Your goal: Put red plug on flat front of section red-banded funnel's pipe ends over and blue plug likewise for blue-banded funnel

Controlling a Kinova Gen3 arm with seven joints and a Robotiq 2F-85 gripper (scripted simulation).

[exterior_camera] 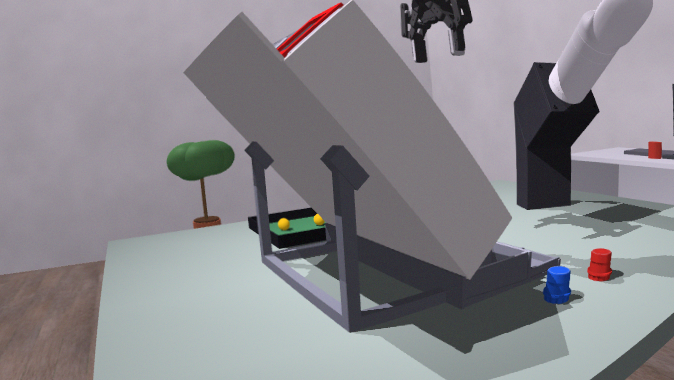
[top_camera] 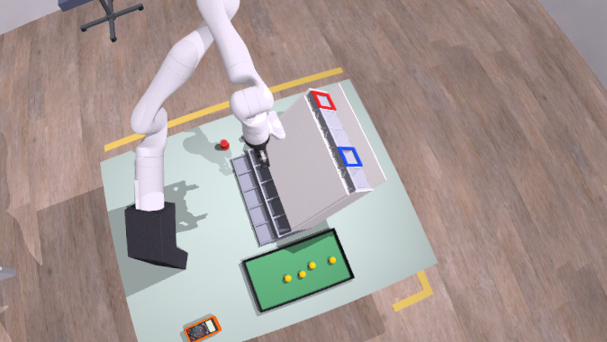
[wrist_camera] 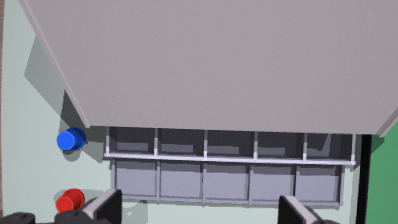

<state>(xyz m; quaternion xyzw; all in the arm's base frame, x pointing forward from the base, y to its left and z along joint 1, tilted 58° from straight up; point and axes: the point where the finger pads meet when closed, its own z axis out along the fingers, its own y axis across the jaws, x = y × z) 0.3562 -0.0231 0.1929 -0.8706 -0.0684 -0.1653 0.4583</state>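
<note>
Gripper hangs wide open and empty above the sloped cover's low end.

Near the tray row's left end stand the red plug and blue plug; farther off, red-banded funnel and blue-banded funnel top the cover.

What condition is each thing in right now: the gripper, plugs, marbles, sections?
Gripper: open, empty, above the cover.
Red plug: upright on the table.
Blue plug: upright on the table.
Four marbles: lying in the green tray.
Visible sections: no marble seen.
</note>
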